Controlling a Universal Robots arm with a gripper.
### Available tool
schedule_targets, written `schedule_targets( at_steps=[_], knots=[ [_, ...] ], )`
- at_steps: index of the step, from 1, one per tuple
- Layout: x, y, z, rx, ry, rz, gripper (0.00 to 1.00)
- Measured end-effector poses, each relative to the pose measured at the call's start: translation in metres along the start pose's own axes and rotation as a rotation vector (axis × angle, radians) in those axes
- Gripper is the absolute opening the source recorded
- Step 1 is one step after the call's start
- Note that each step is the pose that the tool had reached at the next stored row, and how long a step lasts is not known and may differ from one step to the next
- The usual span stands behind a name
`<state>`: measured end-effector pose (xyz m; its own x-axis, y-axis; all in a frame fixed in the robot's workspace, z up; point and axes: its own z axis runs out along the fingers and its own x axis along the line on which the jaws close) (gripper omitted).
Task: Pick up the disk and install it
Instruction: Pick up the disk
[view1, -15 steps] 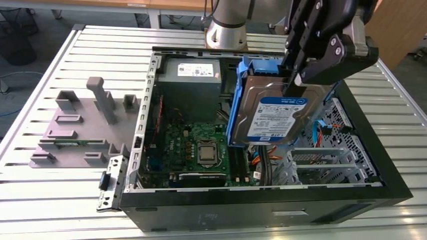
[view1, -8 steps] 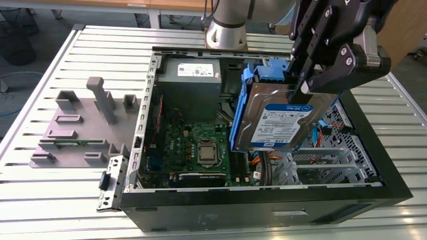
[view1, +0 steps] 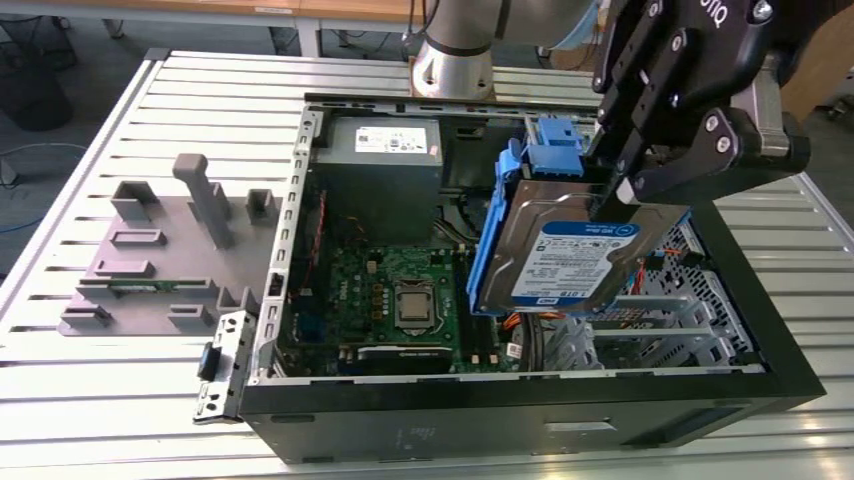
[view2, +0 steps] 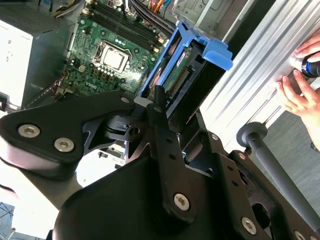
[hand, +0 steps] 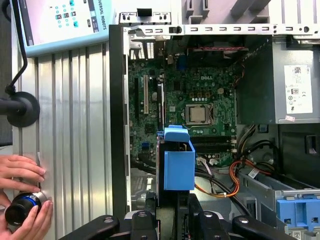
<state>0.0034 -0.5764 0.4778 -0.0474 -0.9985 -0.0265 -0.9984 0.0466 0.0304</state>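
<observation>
My gripper (view1: 622, 192) is shut on the disk (view1: 558, 268), a silver-grey drive with a white-and-blue label and blue carrier rails (view1: 497, 215). I hold it tilted, nearly on edge, above the drive-cage side of the open computer case (view1: 534, 395). In the second wrist view the disk (view2: 186, 75) shows edge-on between my fingers (view2: 159, 111), its connector end facing the camera. In the first wrist view its blue carrier (hand: 178, 167) hangs over the motherboard (hand: 200, 110), just beyond my gripper (hand: 172, 207).
The case holds a motherboard (view1: 394, 300), a grey power-supply box (view1: 380, 150), orange cables (hand: 235, 175) and another blue plastic part (view1: 561, 135). A grey fixture (view1: 160, 250) lies at the exterior view's left. A person's hands (hand: 22, 175) hold a dark cylinder beside the case.
</observation>
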Motion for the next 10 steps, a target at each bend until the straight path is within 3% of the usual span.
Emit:
schedule_targets(
  at_steps=[4,10],
  knots=[
    [0.0012,-0.0046,0.0004,-0.0005,-0.0001,0.000,0.35],
    [0.0012,-0.0051,0.0003,-0.0006,0.0001,0.001,0.35]
  ],
)
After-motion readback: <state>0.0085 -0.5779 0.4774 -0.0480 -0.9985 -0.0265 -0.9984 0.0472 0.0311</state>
